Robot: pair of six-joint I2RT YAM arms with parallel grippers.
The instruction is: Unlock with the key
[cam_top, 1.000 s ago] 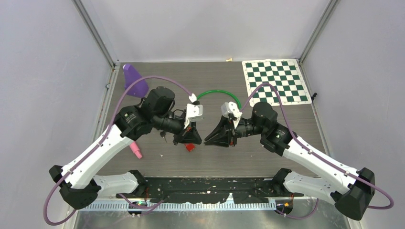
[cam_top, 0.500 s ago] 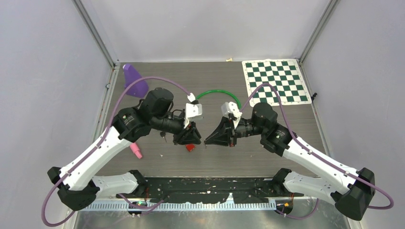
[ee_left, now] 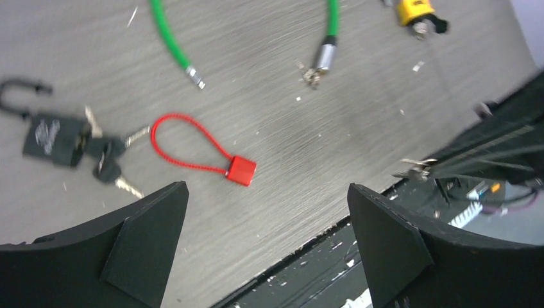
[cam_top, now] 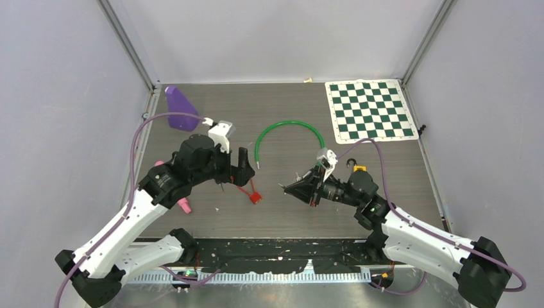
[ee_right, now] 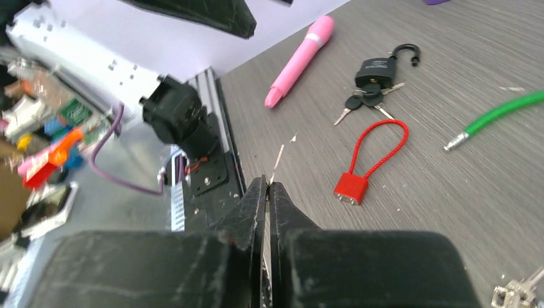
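Drawn apart, left fingers (ee_left: pixel 147 250) spread wide and empty while right fingers (ee_right: pixel 247 218) pinch the key (ee_right: pixel 278 162), apparently readied for the red lock (cam_top: pixel 255 197).

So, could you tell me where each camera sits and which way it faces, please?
Top external: above and behind the bases, looking down at the table; both arms show.
Left wrist: on the left arm, looking down at the red cable lock; its open fingers show.
Right wrist: low, looking leftward; its shut fingers pinch a key.
All share that lock.
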